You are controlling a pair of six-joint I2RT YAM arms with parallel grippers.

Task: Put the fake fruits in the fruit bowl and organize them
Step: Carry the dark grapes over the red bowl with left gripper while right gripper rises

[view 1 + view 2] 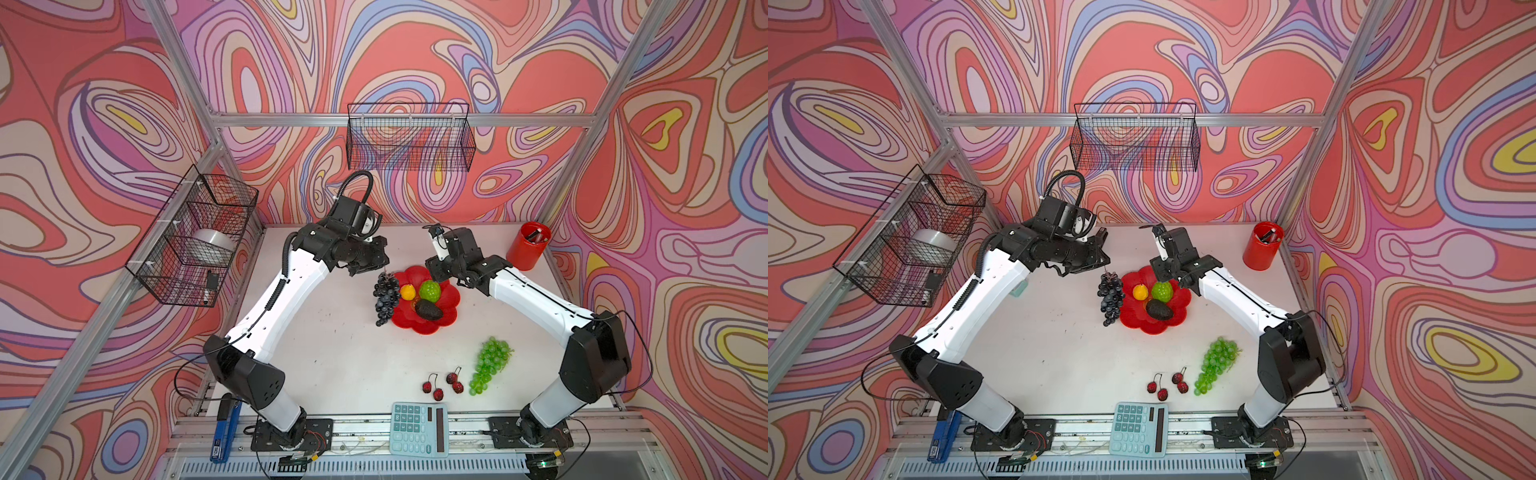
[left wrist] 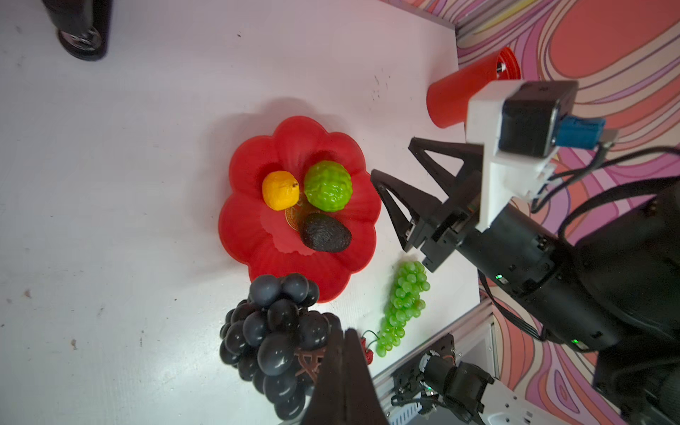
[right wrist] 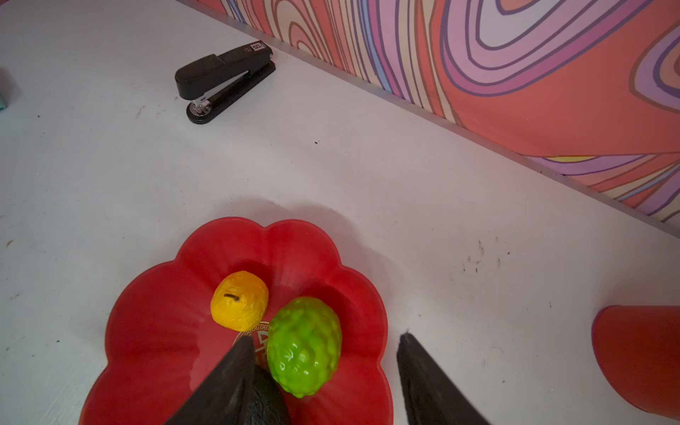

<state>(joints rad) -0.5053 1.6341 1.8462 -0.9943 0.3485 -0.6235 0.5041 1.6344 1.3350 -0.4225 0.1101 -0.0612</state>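
Observation:
The fruit bowl [image 1: 446, 322], a red petal-rimmed dish, holds a small yellow fruit [image 1: 407, 292], a bumpy lime-green ball [image 1: 429, 290] and a dark avocado [image 1: 429, 310]. My left gripper [image 2: 347, 333] is shut on the stem of the dark purple grape bunch [image 1: 384, 297], which hangs at the bowl's left rim. The right gripper [image 3: 327, 336] stands open over the bowl's right side, its fingers well above the green ball [image 3: 303, 346], not touching it. A green grape bunch [image 1: 490, 365] and small red stemmed berries [image 1: 442, 384] lie on the table nearer the front.
A tall red cup [image 1: 528, 246] stands at the back right corner. A teal calculator [image 1: 419, 429] and a blue stapler [image 1: 224, 432] lie at the front edge. A black stapler [image 3: 224, 79] sits near the back wall. Wire baskets [image 1: 409, 137] hang on the walls.

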